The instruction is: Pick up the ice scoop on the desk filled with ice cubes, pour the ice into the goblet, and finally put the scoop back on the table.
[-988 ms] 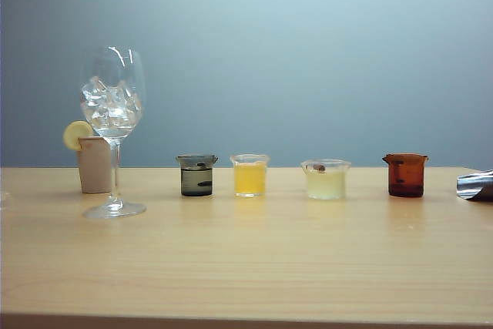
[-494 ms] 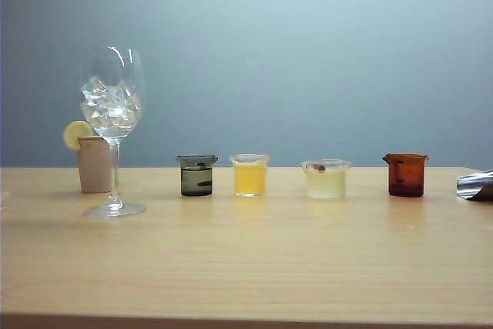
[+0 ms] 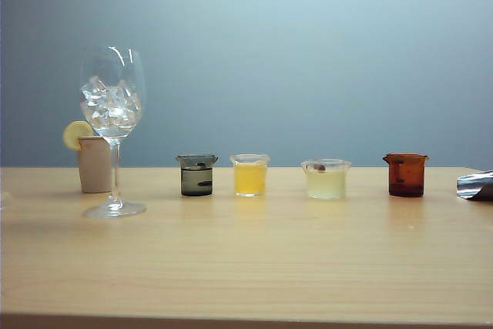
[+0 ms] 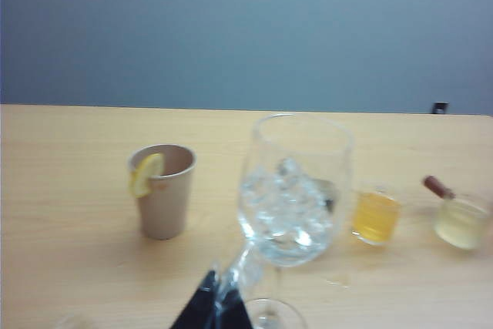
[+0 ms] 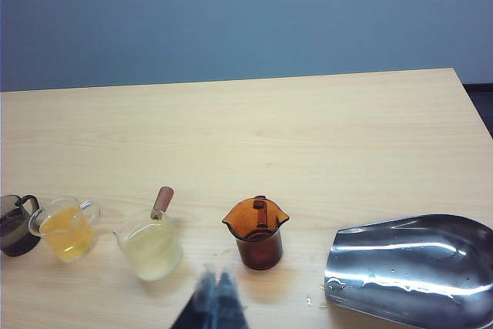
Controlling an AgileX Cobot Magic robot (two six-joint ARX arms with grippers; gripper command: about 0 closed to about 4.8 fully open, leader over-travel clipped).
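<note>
The scoop (image 3: pixel 475 186) is lying on the desk (image 3: pixel 246 267) at the far right edge of the exterior view, only its shiny tip showing. The goblet (image 3: pixel 113 129) is standing at the left, its bowl holding ice cubes (image 3: pixel 112 105). Just behind it a beige cup (image 3: pixel 95 163) is carrying a lemon slice (image 3: pixel 76 134) on its rim. A row of small cups is running across the desk: a dark cup (image 3: pixel 196 175), an orange cup (image 3: pixel 249 175), a pale cup (image 3: pixel 326 179) and a brown cup (image 3: pixel 405 174). Neither gripper is showing here.

In the left wrist view, the left gripper (image 4: pixel 213 310) is hanging just in front of the goblet (image 4: pixel 293 190), its dark fingertips lying together and holding nothing. The ice cubes (image 4: pixel 286 206) are sitting in the bowl. The beige cup (image 4: pixel 163 190) is standing beside the goblet, with the orange cup (image 4: pixel 376 217) and pale cup (image 4: pixel 462 221) on the other side.

In the right wrist view, the right gripper (image 5: pixel 213 306) is hovering above the desk (image 5: pixel 246 129), its jaws pressed together and empty, between the pale cup (image 5: pixel 150 246) and brown cup (image 5: pixel 256 233). The scoop (image 5: pixel 412 267) is lying empty on the desk beyond the brown cup, apart from the gripper, with water drops on it.
</note>
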